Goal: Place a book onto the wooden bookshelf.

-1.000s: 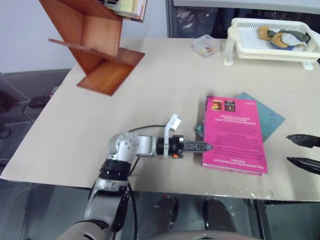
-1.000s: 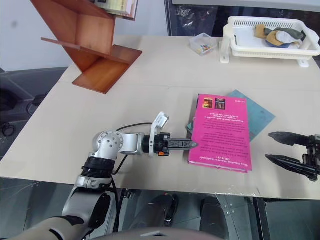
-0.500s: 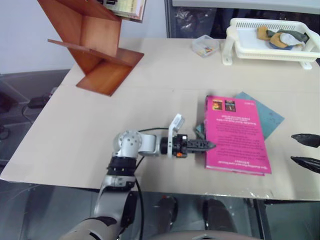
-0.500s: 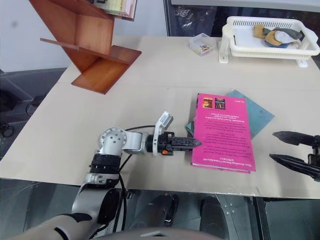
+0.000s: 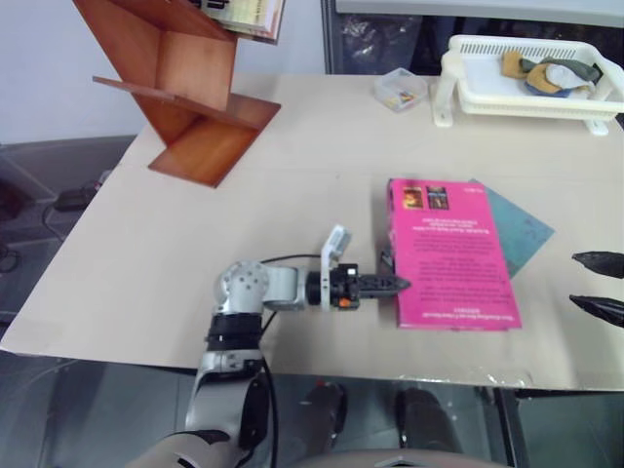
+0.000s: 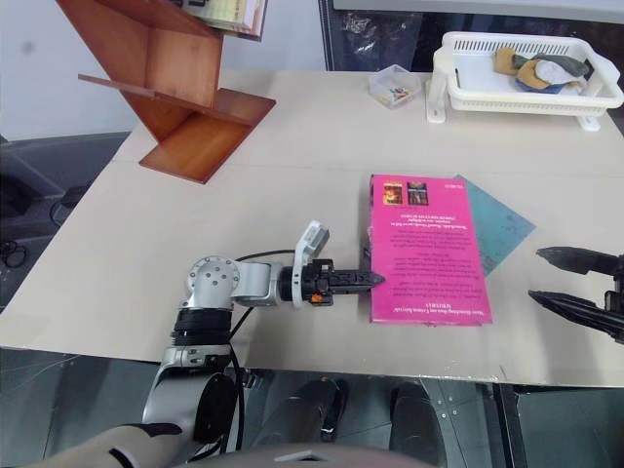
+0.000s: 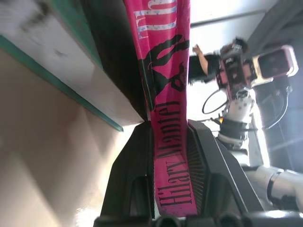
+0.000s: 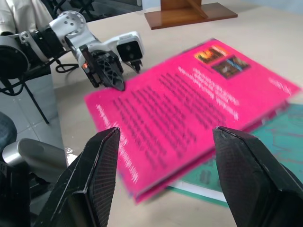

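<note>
Book (image 5: pixel 448 255): tilted, its spine side raised off the table (image 5: pixel 292 166), partly over a teal book (image 5: pixel 517 226).
Bookshelf (image 5: pixel 180 88): placed at the far left corner.
Left gripper (image 5: pixel 402 285): closed on the book's spine edge.
Right gripper (image 5: pixel 597 285): held wide apart, right of the book.

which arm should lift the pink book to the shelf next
Left. Its hand is already shut on the pink book at the spine, and the wooden shelf is on its side. The right hand is open, off the book.
</note>
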{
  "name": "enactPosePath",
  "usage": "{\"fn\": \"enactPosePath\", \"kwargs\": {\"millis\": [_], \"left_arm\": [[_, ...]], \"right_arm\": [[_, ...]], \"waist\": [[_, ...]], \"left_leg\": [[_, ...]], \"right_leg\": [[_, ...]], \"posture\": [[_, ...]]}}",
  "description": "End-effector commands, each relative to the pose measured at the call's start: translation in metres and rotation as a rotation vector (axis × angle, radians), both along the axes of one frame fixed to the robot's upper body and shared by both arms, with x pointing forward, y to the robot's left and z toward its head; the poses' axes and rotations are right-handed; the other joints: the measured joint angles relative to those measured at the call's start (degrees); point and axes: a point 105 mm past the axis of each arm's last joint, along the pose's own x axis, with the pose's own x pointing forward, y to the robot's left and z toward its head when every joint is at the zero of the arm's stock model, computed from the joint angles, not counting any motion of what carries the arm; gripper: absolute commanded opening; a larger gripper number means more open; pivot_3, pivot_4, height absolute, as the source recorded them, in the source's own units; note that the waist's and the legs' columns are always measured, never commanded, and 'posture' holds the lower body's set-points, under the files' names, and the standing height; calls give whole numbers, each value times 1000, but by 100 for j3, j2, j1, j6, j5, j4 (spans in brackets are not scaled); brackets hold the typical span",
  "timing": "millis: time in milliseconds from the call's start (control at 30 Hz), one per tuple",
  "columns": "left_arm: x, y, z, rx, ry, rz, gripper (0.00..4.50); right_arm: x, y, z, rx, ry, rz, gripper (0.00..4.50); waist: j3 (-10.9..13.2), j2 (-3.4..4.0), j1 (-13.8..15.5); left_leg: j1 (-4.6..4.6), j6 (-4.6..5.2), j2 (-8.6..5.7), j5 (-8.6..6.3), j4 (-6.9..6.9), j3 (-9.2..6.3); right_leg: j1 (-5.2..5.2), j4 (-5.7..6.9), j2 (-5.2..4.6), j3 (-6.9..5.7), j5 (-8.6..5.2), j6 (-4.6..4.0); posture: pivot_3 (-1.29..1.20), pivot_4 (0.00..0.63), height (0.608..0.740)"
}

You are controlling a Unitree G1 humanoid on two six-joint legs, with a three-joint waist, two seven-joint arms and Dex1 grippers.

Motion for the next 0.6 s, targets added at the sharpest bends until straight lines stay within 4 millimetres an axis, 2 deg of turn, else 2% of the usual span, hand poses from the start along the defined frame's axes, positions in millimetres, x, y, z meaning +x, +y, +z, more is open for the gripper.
{"fn": "enactPosePath", "kwargs": {"millis": [33, 200, 400, 467, 567, 600], "left_arm": [[13, 11, 23, -25, -131, 79, 500], [33, 25, 56, -29, -346, 176, 500], [31, 23, 61, -20, -378, 142, 500], [28, 20, 58, 50, -467, 127, 500], [28, 17, 71, -46, -421, 133, 500], [27, 17, 70, -45, -410, 126, 500]], "right_arm": [[0, 2, 6, -19, -32, 12, 3177], [4, 3, 3, -11, -35, 15, 3177], [7, 5, 2, -4, -42, 17, 3177], [7, 5, 2, -1, -45, 15, 3177], [7, 6, 0, 4, -47, 10, 3177], [6, 6, -1, 4, -47, 10, 3177]], "waist": [[0, -1, 1], [3, -6, 3], [4, -8, 7], [4, -9, 4], [4, -9, 5], [4, -10, 7]], "left_leg": [[0, 0, 0, 0, 0, 0], [-1, -1, 0, 0, 4, 0], [-4, 0, -1, 0, 4, 0], [-5, 0, -1, 0, 4, -1], [-5, 0, -1, 0, 4, -1], [-4, 0, -1, 0, 4, -1]], "right_leg": [[0, 0, 0, 0, 0, 0], [0, 0, 0, 0, 1, 2], [0, -5, 0, 0, 2, 2], [0, -5, 0, -2, 2, 3], [0, -5, -1, -1, 2, 2], [1, -5, 0, -1, 2, 3]], "posture": [[0, 150, 740], [0, 150, 740], [0, 150, 740], [0, 150, 740], [0, 150, 740], [0, 150, 740]]}}
